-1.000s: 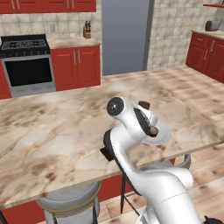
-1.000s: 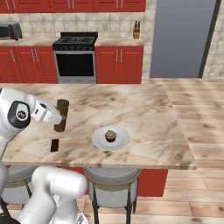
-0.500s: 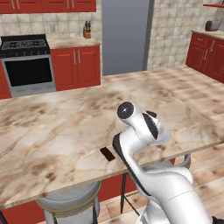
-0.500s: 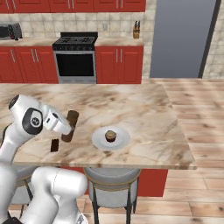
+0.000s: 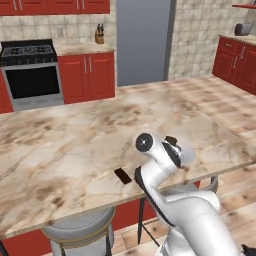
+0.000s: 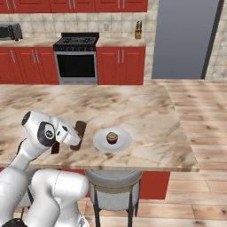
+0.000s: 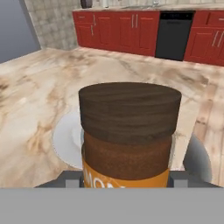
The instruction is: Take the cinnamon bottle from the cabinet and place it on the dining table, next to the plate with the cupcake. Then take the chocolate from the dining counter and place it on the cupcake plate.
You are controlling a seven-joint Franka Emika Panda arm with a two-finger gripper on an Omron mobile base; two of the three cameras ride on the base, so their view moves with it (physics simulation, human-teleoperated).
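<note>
The cinnamon bottle (image 7: 129, 131), brown with a dark cap, stands upright between my gripper's (image 7: 127, 180) jaws, which are shut on it. In the right base view the bottle (image 6: 80, 133) hangs at the near edge of the dining table (image 6: 146, 111), just left of the white plate (image 6: 122, 142) with the cupcake (image 6: 111, 137). I cannot tell whether its base touches the marble. The plate (image 7: 65, 142) shows right behind the bottle in the hand view. The chocolate (image 5: 122, 175) lies flat near the table's front edge, left of my arm.
A grey stool (image 6: 113, 186) stands under the table edge below the plate, another stool (image 5: 77, 230) to the left. Beyond the table are a stove (image 6: 76, 57), red cabinets (image 6: 120, 64) and a grey fridge (image 6: 184, 40).
My arm has carried the bottle to the right along the table's near edge and lower, from just behind the chocolate to just beside the plate. The grip has stayed the same.
</note>
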